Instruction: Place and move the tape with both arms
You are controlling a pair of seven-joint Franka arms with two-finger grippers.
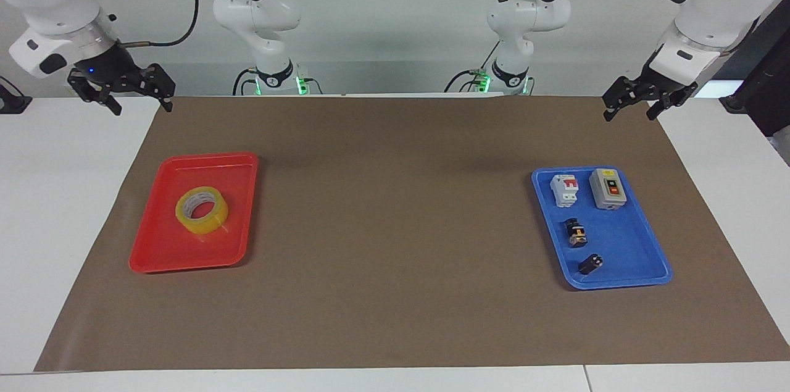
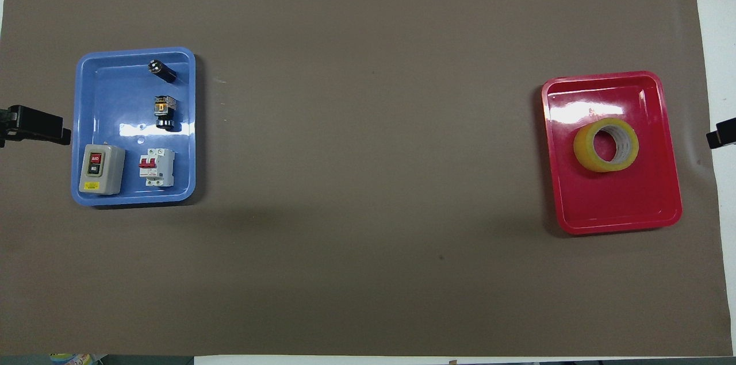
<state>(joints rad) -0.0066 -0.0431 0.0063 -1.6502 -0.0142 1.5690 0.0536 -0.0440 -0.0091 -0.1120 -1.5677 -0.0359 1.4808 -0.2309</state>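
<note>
Tape (image 1: 202,210): one roll, in red tray (image 1: 154,256); two trays.

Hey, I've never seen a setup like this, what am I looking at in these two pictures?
Two white robot arms stand at a table covered by a brown mat. One picture faces them from across the table; the other looks down from above. The tape lies in a red tray at the right arm's end. A blue tray at the left arm's end holds small electrical parts. The right gripper and left gripper hang open in the air, holding nothing.
</note>
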